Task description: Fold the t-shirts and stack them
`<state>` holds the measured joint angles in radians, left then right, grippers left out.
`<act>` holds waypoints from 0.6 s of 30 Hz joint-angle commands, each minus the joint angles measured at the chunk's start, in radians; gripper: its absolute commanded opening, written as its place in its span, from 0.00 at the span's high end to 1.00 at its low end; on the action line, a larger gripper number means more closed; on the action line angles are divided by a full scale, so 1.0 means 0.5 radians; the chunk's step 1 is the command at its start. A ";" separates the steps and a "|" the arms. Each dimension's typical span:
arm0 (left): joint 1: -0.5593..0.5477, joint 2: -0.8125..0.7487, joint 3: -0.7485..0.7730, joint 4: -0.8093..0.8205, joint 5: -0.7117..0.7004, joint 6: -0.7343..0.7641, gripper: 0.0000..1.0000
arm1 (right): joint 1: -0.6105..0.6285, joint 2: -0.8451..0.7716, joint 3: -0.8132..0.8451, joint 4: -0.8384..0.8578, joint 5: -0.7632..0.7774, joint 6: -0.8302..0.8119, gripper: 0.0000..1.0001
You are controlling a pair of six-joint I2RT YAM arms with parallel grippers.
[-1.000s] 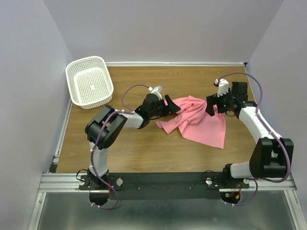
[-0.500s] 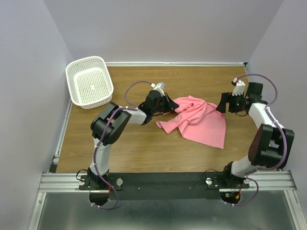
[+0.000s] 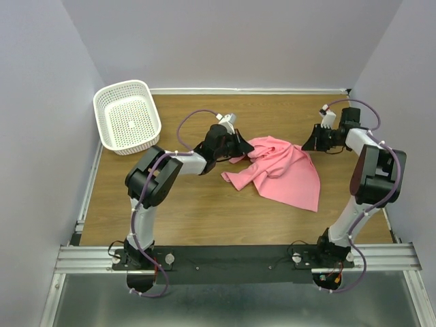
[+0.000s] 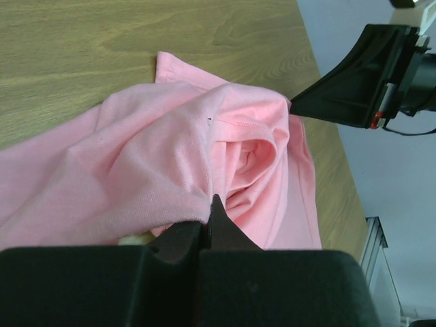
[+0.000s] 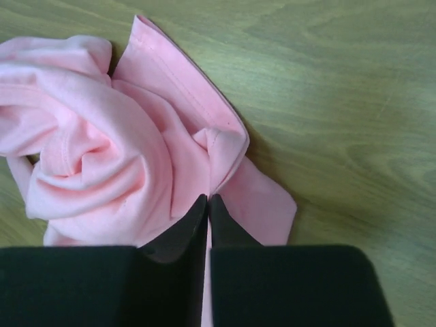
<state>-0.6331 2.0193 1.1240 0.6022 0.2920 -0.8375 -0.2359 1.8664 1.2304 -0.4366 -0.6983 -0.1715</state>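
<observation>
A crumpled pink t-shirt [image 3: 281, 172] lies on the wooden table, right of centre. My left gripper [image 3: 240, 151] is at its upper left edge. In the left wrist view that gripper [image 4: 206, 212] is shut, with a fold of the t-shirt [image 4: 163, 157] pinched at its tips. My right gripper [image 3: 306, 145] is at the shirt's upper right corner. The right wrist view shows this gripper [image 5: 209, 199] with its jaws together on a ridge of the t-shirt [image 5: 102, 150]. The right gripper's black body [image 4: 354, 78] also shows in the left wrist view, just beyond the cloth.
A white perforated basket [image 3: 122, 85] sits at the table's back left corner. Purple walls close in the table on the left, back and right. The right arm's elbow [image 3: 376, 170] stands close to the right wall.
The left gripper closed on the shirt's left edge. The right arm swung back toward the far right. Its gripper came onto the shirt's upper right corner and shut.
</observation>
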 commanded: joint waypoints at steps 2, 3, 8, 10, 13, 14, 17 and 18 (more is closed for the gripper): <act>0.079 -0.237 -0.020 -0.014 0.133 0.187 1.00 | 0.009 -0.158 0.067 -0.047 -0.005 -0.013 0.99; 0.124 -0.298 -0.033 -0.017 0.173 0.248 1.00 | 0.009 -0.259 0.037 -0.047 -0.012 -0.022 0.99; 0.229 -0.868 -0.030 -0.362 0.186 0.735 1.00 | 0.006 -0.988 0.164 -0.050 0.086 0.020 1.00; 0.247 -0.998 0.074 -0.565 0.186 0.880 1.00 | 0.002 -1.124 0.272 -0.053 0.099 0.054 0.99; 0.251 -1.240 0.316 -0.875 0.174 1.101 1.00 | 0.002 -1.281 0.587 -0.069 0.041 0.156 0.99; 0.248 -1.368 0.371 -0.919 0.171 1.132 1.00 | 0.002 -1.300 0.677 -0.066 0.028 0.220 0.99; 0.248 -1.571 0.580 -0.986 0.161 1.224 1.00 | 0.002 -1.358 1.033 -0.081 0.022 0.324 0.99; 0.248 -1.703 0.675 -0.986 0.161 1.236 1.00 | 0.002 -1.367 1.131 -0.084 0.028 0.337 1.00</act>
<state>-0.5056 1.3197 1.3510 0.1963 0.3595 -0.3420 -0.2333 1.1973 1.6798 -0.4568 -0.6773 -0.0822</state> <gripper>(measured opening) 0.017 0.006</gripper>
